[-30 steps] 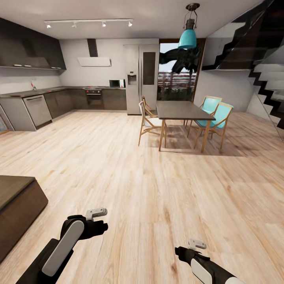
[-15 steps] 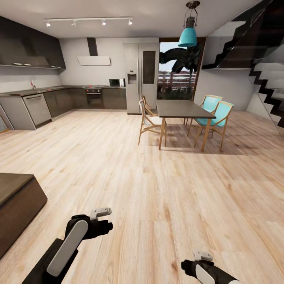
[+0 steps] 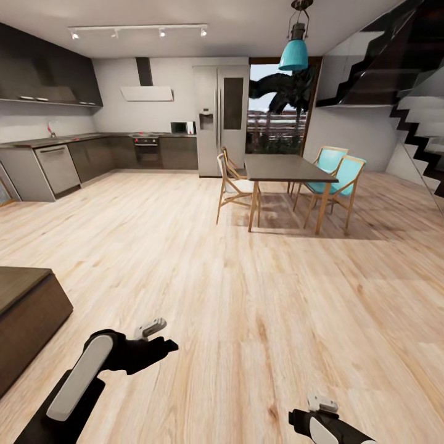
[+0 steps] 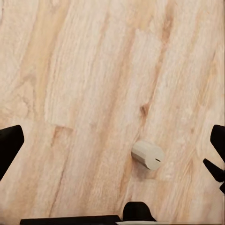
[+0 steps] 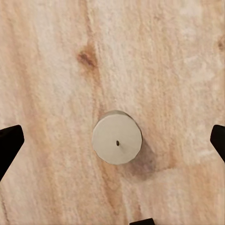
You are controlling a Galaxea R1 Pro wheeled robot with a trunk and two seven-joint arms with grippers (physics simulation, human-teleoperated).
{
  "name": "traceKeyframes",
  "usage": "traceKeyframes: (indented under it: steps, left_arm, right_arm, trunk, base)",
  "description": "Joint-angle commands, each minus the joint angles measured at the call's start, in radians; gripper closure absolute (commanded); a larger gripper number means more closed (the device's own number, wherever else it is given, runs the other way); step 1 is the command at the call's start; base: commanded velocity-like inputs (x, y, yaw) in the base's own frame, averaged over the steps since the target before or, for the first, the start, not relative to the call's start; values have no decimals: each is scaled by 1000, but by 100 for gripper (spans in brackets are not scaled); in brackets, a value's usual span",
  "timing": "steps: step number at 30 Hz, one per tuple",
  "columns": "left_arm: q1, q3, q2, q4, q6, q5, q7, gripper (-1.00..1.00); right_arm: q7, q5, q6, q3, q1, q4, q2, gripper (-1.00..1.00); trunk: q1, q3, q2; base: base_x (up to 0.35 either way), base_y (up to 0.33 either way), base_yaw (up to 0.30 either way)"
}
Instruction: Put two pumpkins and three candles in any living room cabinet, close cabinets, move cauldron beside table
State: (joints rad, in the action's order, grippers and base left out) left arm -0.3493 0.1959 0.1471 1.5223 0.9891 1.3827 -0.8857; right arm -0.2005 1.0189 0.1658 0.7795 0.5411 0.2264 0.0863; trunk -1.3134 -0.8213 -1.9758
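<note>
The head camera is looking forward and down across the pale wooden plank floor toward a distant kitchen. Each wrist camera is pointing straight down, close to those same planks, the floor being what all three views are sharing.

Wood floor (kitchen beyond).
</note>
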Motion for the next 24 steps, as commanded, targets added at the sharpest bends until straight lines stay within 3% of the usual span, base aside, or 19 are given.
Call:
traceKeyframes:
  steps: [1, 5, 11, 24]
  left_arm:
    - [-1, -1, 3, 1, 1, 18, -10, -100]
    - [-1, 0, 6, 1, 2, 43, 2, -100]
    - [-1, 5, 11, -3, 2, 73, 112, -100]
    - [0, -2, 10, -5, 2, 78, 135, -100]
  right_arm:
    - [-8, 6, 3, 7, 0, 4, 1, -100]
    - [-8, 7, -10, 6, 0, 4, 1, -100]
    - [-8, 7, -30, 7, 0, 4, 1, -100]
    - [-8, 9, -43, 7, 0, 4, 1, -100]
  trunk:
    - [-4, -4, -8]
    - [-19, -17, -36]
    - [-42, -36, -78]
    - [-92, -76, -169]
  base:
    - [0, 0, 0]
    - [0, 0, 0]
    - [0, 0, 0]
    - [0, 0, 0]
